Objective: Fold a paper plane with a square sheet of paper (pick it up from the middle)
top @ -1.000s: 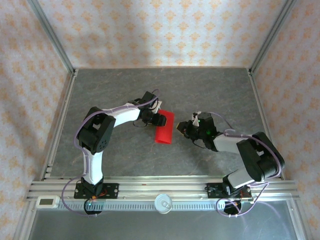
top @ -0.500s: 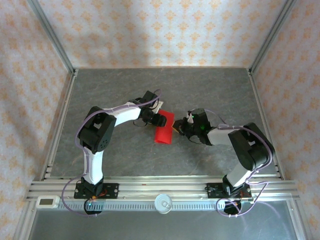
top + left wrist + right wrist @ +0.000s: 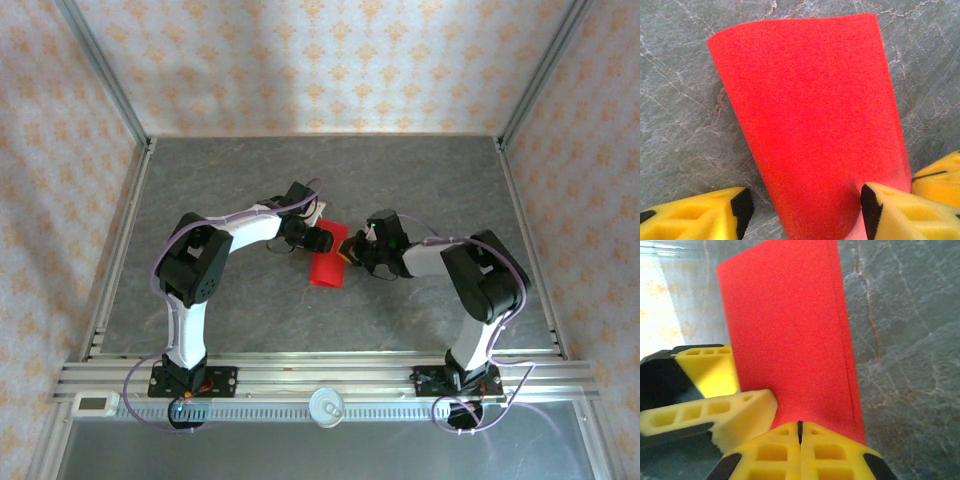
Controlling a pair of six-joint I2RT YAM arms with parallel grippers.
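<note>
Paper (image 3: 790,330) edge under right tool (image 3: 800,429)

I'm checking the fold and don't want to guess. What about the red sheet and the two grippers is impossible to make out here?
Right wrist view: whether the shut right gripper pinches the red sheet; its fingertips cover the near edge.
Left wrist view: the sheet's near end, cut off by the bottom edge and covered by a finger of the left gripper.
Top external view: creases and layers, too small to tell.

Both arms bent inward toward each other, left gripper (image 3: 806,200) fingers (image 3: 695,217) spread wide, right gripper (image 3: 800,432) fingers (image 3: 770,455) pressed together
</note>
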